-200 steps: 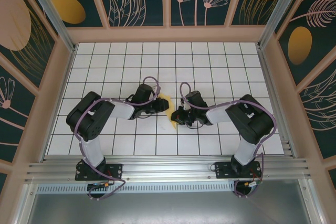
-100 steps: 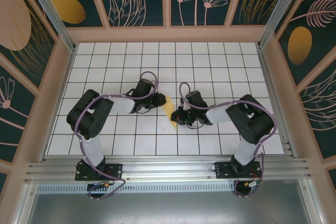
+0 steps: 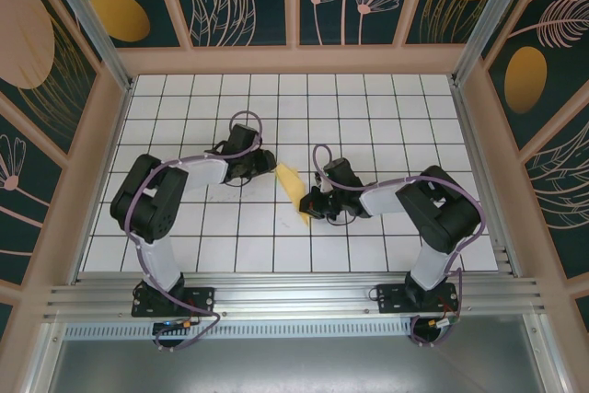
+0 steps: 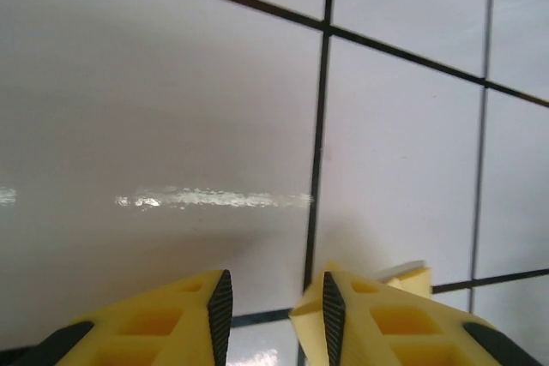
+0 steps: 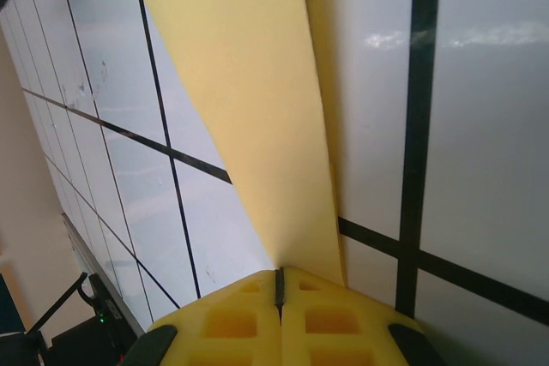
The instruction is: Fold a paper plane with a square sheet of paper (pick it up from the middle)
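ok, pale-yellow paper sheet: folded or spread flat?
Folded. The pale-yellow paper sheet is a narrow strip with overlapping layers, one end pinched in the shut right gripper.

One yellow paper (image 3: 293, 188), folded, its layers hard for me to count, my two pincers, left pincer (image 3: 272, 165) at its ten o'clock, right pincer (image 3: 309, 210) at its five o'clock, one white tiled table (image 3: 368, 117).

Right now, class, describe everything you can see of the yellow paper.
The yellow paper is thin, plain and pale, folded into a long narrow strip with a lengthwise fold. It slants across the white tiles. The right gripper pinches its near end; the left gripper is open beside its far end.
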Robot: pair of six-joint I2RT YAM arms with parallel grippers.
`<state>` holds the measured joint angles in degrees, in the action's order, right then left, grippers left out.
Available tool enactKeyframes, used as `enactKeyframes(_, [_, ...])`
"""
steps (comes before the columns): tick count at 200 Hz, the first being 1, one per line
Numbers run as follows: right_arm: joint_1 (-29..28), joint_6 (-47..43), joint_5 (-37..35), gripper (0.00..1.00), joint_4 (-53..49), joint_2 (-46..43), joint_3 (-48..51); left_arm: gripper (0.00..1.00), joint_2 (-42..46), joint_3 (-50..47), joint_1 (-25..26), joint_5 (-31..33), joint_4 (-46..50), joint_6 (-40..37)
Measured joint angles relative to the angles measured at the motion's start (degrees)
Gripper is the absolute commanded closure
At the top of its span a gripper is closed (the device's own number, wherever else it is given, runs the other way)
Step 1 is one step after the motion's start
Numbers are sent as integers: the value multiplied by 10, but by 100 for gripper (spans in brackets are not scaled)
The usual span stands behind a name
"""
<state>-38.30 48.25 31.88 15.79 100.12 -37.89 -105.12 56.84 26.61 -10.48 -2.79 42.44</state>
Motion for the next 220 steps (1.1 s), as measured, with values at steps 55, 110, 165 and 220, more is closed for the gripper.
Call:
enactKeyframes(55, [0,-2,-2,100,-8,0,-4,77,78,-38,24,-108,-71,16])
enactKeyframes(110, [-1,-2,-3,100,-8,0,-4,77,-28,-7,77,-146,-78,23])
enactKeyframes(165, [-1,-2,-3,100,2,-1,4,73,-52,-5,58,-105,-75,-6])
enactKeyframes(220, [-2,-3,-6,100,18,-5,14,72,-54,-5,25,-96,-77,-39])
